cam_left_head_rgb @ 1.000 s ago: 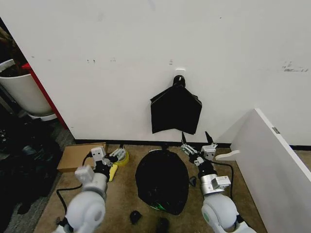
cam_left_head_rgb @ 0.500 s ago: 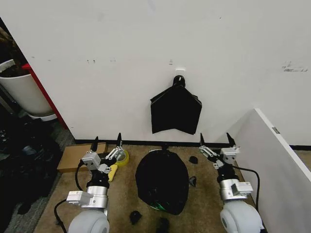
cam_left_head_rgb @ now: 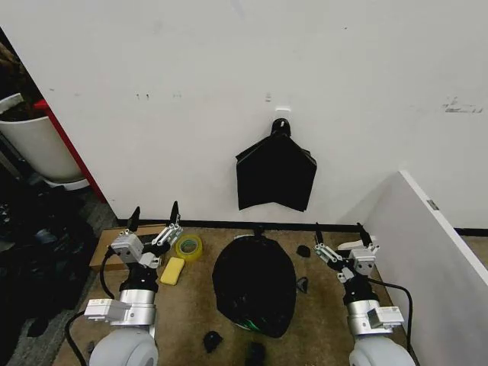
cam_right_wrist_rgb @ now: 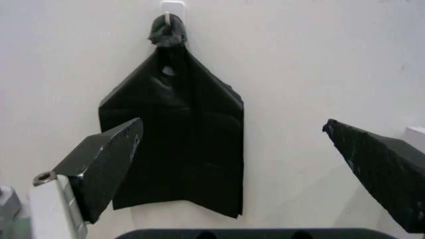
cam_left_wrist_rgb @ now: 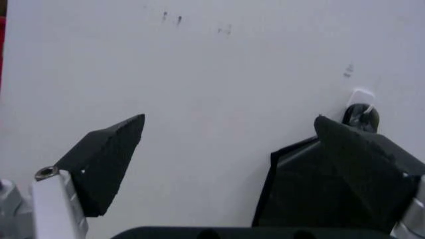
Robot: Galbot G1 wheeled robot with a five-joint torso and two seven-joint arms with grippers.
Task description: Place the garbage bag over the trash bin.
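Two pincers were up, one per side. The left pincer hovered spread wide with nothing in it, above a yellow block and a tape roll. The right pincer was just as wide open and empty. Between them on the floor stood the one trash bin, completely wrapped in the garbage bag, so no cream plastic was visible. A few black scraps lay around it. Farther back, one folded black bundle hung from a wall hook.
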